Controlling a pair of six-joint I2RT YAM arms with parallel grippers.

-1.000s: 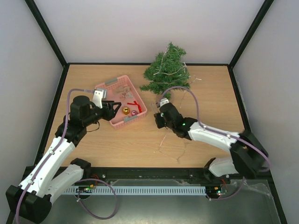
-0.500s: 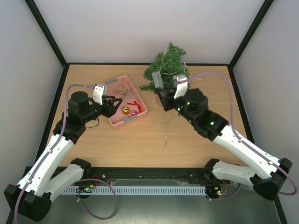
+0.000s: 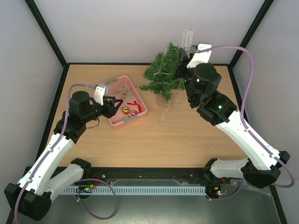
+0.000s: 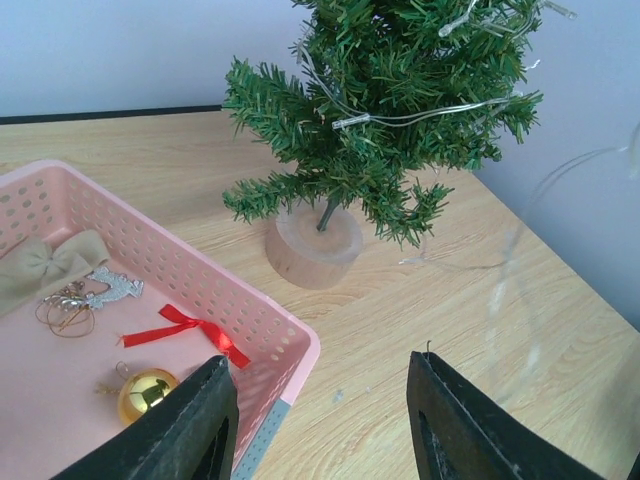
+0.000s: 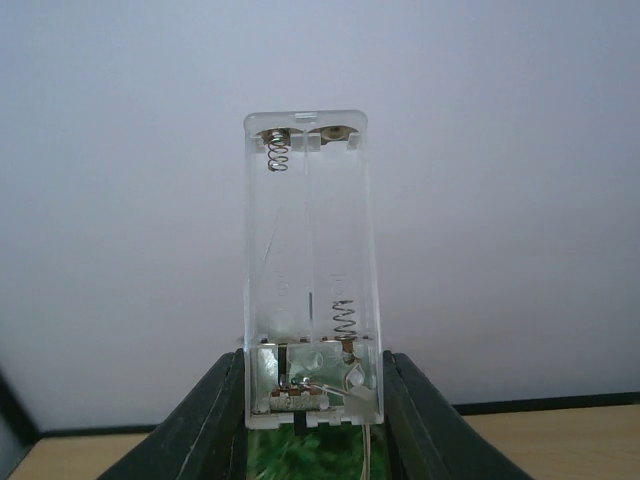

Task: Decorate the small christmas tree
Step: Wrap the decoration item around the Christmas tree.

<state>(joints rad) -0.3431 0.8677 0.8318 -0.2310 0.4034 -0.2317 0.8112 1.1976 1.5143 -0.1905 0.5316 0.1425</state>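
The small christmas tree stands at the back of the table on a round pale base. A thin light string is draped through its branches. My right gripper is raised just above and right of the treetop, shut on a clear, empty battery box that stands upright between its fingers; a wire trails down from the box. My left gripper hovers open and empty over the left side of the pink basket, pointing toward the tree.
The pink basket holds a gold ball, a red bow, a pale bow and small metal ornaments. A pink ball lies beside the gold one. Walls close in on the table's back and sides.
My right arm has swung up from the table in front of the tree to above the treetop, carrying the battery box and lifting the loose wire. The left arm has barely moved.
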